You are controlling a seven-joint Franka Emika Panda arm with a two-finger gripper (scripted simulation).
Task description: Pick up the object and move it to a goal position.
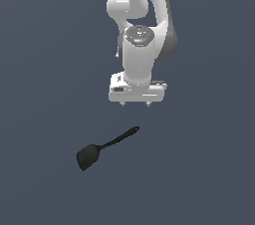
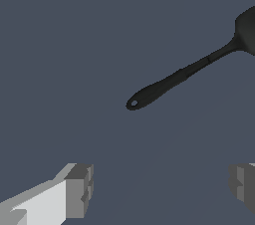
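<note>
One slim-handled, flat-bladed black spatula (image 1: 102,149) lies beyond the spread pincer (image 1: 136,103).

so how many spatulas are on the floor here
1. The black spatula lies flat just ahead of the open gripper, not touching it. Its blade points toward the exterior view's left. None seems hidden.
</note>
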